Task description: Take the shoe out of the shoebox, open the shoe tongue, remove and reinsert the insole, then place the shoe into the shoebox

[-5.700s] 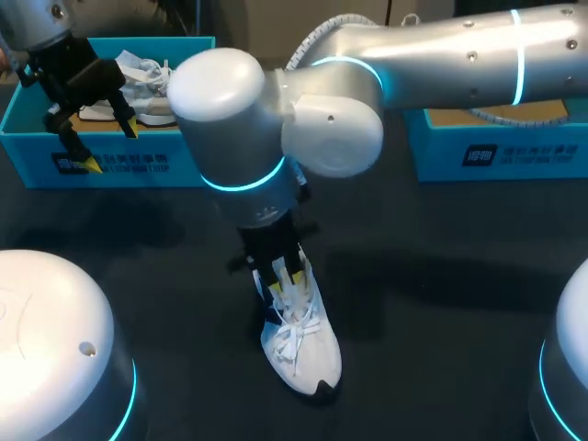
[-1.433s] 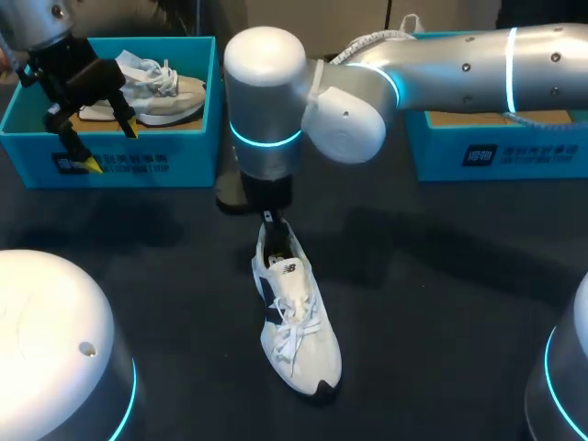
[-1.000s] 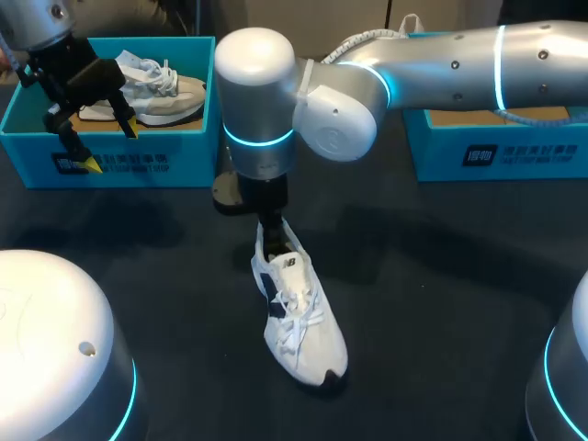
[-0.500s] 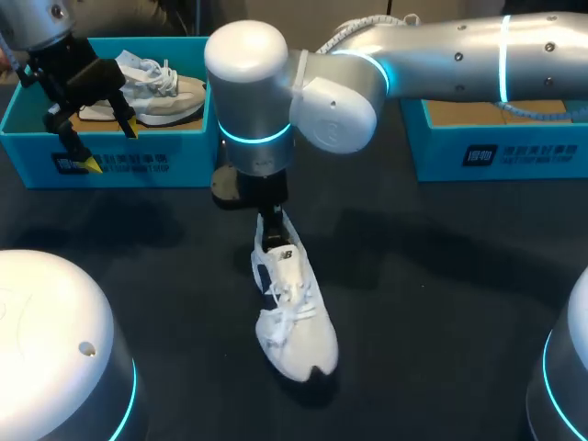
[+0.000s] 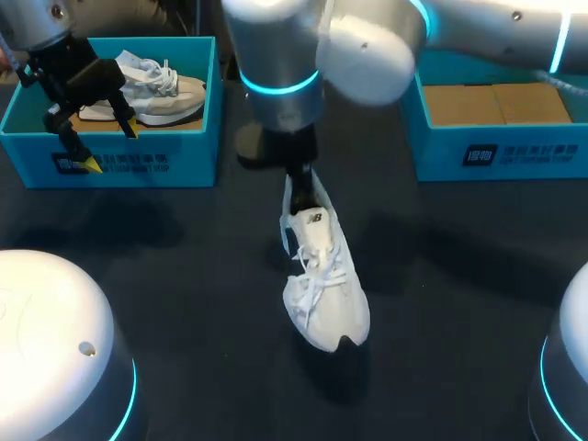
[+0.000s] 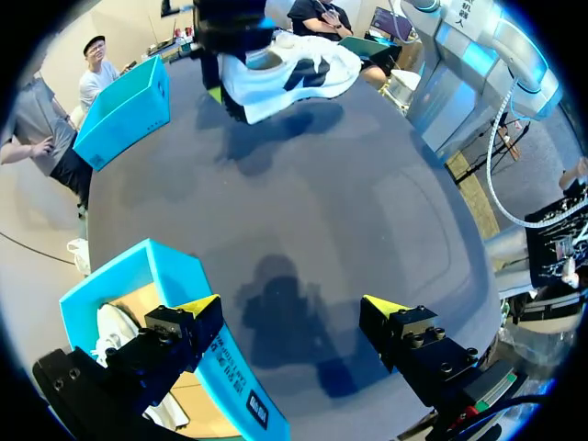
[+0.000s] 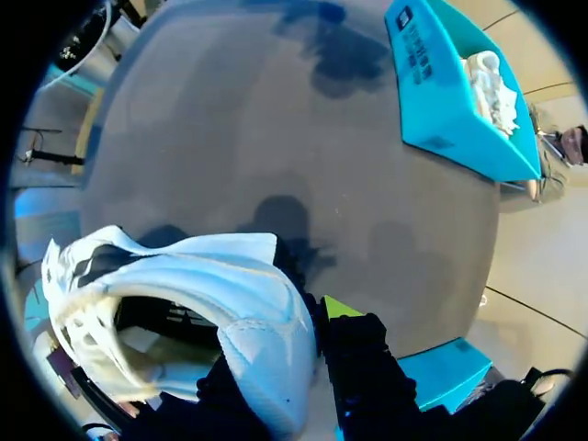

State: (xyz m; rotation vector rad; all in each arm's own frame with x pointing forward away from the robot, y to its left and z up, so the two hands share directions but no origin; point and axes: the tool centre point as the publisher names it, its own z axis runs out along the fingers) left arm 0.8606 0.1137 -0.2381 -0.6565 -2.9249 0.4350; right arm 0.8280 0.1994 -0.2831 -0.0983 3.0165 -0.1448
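The right claw (image 7: 312,323) is clamped on the heel collar of the white shoe (image 5: 323,276), one finger inside and one outside. The shoe hangs heel-up, its toe slanting down toward the robot, seemingly clear of the surface (image 5: 459,276). The empty shoebox (image 5: 496,154) lies off to its right, nearer this arm. The left claw (image 6: 292,309) hangs spread apart over the other box (image 5: 165,170). I can't make out the insole.

Two white lace-up shoes (image 5: 323,285) (image 5: 161,87), two blue open-topped shoeboxes (image 5: 110,161) (image 5: 501,152), two silver robot arms (image 5: 37,18) (image 5: 367,46), three yellow-tipped fingers (image 6: 197,308) in sight, one dark surface (image 5: 184,276).
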